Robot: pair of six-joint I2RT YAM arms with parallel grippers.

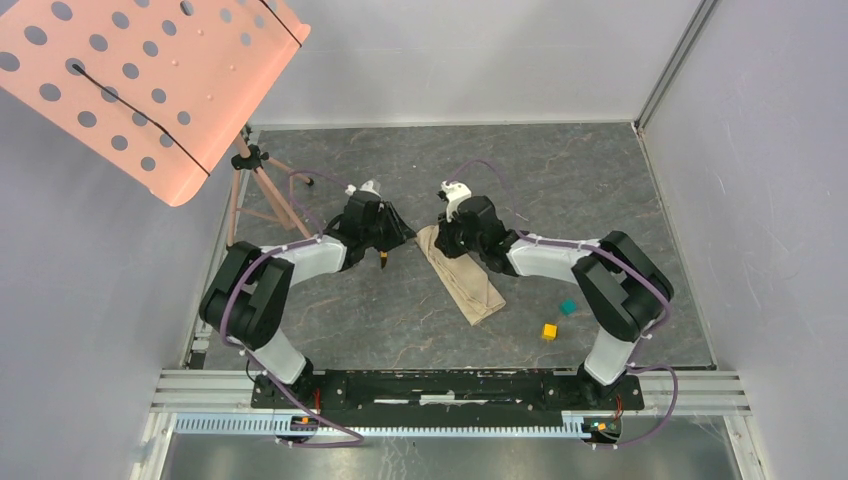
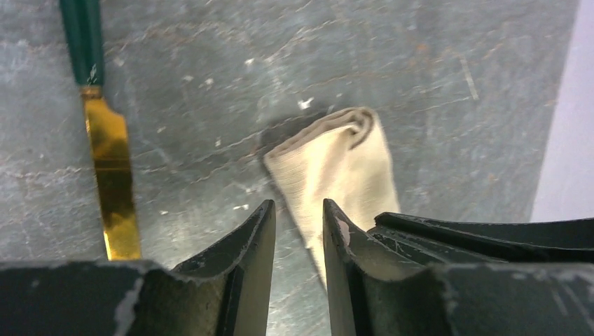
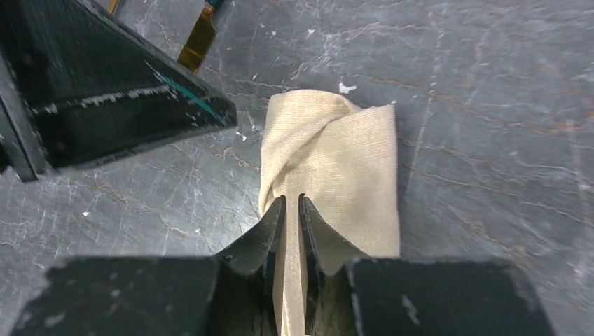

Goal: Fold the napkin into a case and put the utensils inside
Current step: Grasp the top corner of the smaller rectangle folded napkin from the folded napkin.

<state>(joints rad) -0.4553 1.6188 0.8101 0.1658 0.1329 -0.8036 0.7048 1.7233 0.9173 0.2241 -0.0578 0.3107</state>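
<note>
The napkin (image 1: 470, 285) is a beige cloth folded into a long strip that lies diagonally on the dark floor. Its far end (image 2: 336, 164) lies just ahead of my left gripper (image 2: 299, 210), which is open with only floor and the cloth's edge in the gap. My right gripper (image 3: 292, 203) hangs over the same end of the napkin (image 3: 343, 154), its jaws a narrow slit apart. Cloth shows in the slit, and I cannot tell whether it is pinched. Of the utensils, one gold knife (image 2: 112, 175) with a teal handle lies left of the left gripper (image 1: 406, 237).
A teal cube (image 1: 568, 306) and a yellow cube (image 1: 549, 330) sit right of the napkin. A pink perforated panel (image 1: 150, 80) on a tripod (image 1: 255, 195) overhangs the back left. Grey walls close in the floor. The two gripper heads (image 1: 447, 243) are close together.
</note>
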